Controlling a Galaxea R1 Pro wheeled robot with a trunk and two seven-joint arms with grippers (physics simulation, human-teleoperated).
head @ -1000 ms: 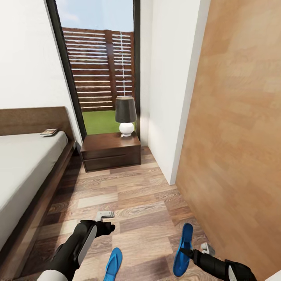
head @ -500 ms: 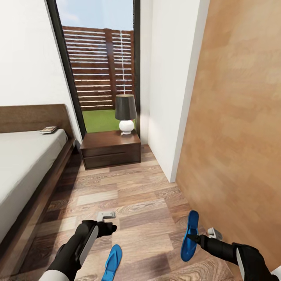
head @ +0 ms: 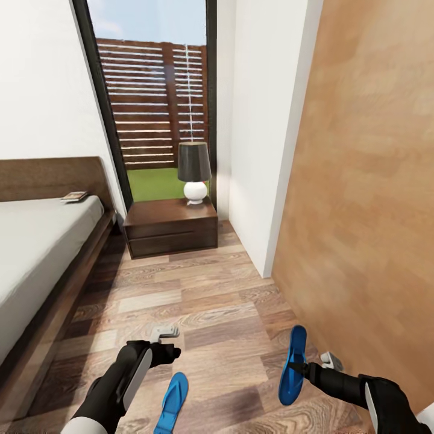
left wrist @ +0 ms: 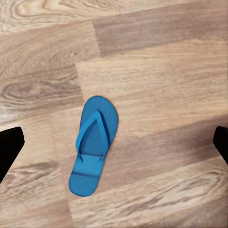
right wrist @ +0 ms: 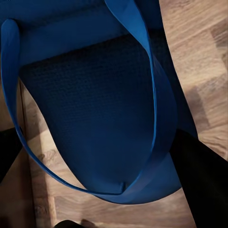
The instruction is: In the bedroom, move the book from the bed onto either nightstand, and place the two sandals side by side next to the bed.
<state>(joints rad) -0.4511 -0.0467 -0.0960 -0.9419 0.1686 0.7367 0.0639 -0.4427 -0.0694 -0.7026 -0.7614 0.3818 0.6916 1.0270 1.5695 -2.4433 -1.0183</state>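
The book (head: 75,196) lies at the head corner of the bed (head: 36,241), one blue sandal (head: 172,392) lies flat on the floor under my wide-open left gripper (left wrist: 114,142), and my right gripper (head: 299,366) pinches the other sandal (head: 293,363), which looks light and bendy.

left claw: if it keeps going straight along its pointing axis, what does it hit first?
Most likely the loose blue sandal lying flat on the wood floor: the wrist view has it between the open left claw fingers. Gap is unclear.
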